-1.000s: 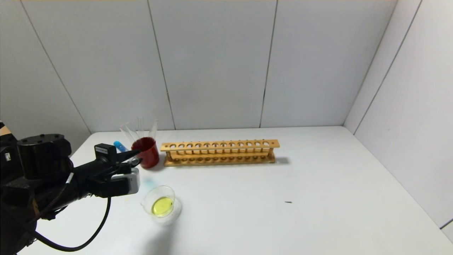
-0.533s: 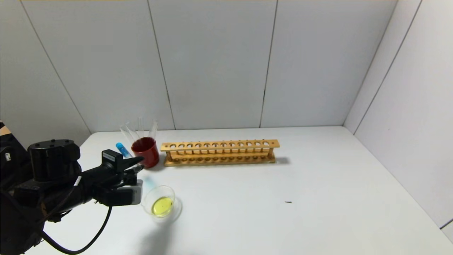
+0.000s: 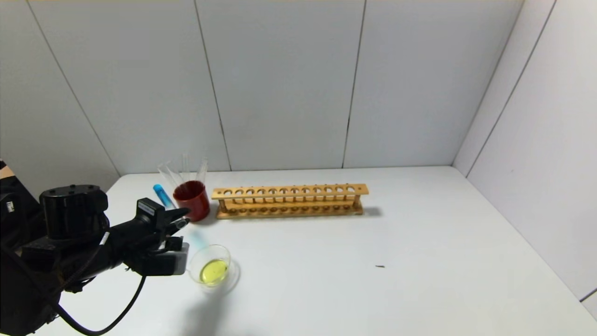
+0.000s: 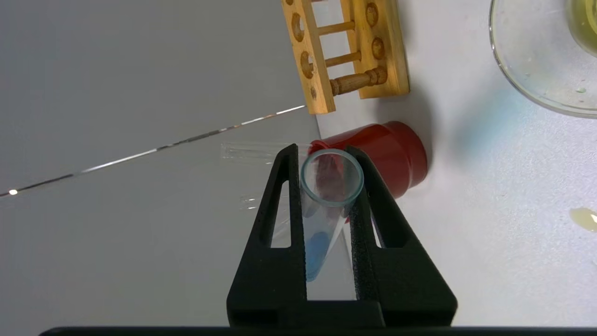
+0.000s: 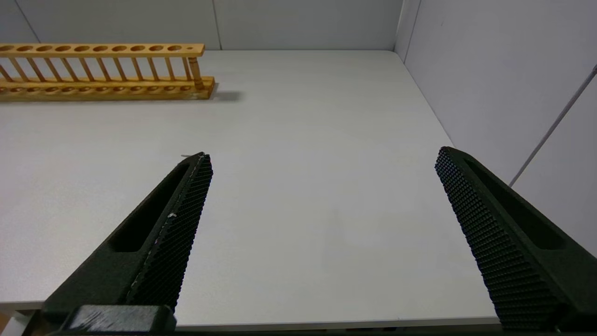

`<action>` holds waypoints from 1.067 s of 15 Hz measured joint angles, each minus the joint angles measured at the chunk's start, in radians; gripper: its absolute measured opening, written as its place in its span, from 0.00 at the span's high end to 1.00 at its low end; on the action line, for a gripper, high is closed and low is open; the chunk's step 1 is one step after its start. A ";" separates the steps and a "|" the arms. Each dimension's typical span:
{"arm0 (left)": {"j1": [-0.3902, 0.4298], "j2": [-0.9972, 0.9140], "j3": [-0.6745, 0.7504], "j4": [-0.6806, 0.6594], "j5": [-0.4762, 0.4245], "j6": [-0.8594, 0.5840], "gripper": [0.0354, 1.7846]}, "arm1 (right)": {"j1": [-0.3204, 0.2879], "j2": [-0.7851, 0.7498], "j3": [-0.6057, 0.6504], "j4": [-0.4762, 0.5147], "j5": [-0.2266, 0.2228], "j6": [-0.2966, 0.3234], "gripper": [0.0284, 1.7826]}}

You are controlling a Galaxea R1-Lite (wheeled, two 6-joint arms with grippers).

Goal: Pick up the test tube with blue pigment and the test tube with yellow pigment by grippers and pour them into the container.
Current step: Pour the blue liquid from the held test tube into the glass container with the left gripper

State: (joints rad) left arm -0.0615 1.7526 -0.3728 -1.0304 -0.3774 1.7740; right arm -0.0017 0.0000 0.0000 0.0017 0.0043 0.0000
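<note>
The left hand [image 4: 326, 186] is clamped on the blue tube [image 4: 322, 219], both fingers [image 4: 280, 205] pressed against the glass just below its open rim. It hovers well above the surface [image 3: 373, 261], just beside the glass dish [image 3: 212, 268], which already holds yellow liquid. The pouring step for the blue seems to be in hand: the tube lies steeply tilted, long axis running from its rounded blue end [image 3: 160, 191], still the lower one, up to the open mouth. The liquid sits at the closed end, so the next move likely calls for carrying the mouth over the rim and tipping further. The right hand [image 5: 322, 233] waits spread wide over bare surface, well apart. Farther back stands the wooden rack [image 3: 289, 200].
</note>
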 joint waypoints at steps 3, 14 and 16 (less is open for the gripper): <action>0.000 0.002 0.000 0.003 0.002 0.015 0.84 | 0.000 0.000 0.000 0.000 0.000 0.000 0.02; -0.034 0.020 0.013 0.014 0.013 0.142 0.84 | 0.000 0.000 0.000 0.000 0.000 0.000 0.02; -0.040 0.018 0.030 0.014 0.007 0.185 0.84 | 0.000 0.000 0.000 0.000 0.000 0.000 0.02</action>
State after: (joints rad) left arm -0.1015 1.7704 -0.3423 -1.0164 -0.3709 1.9594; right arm -0.0017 0.0000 0.0000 0.0017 0.0043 0.0000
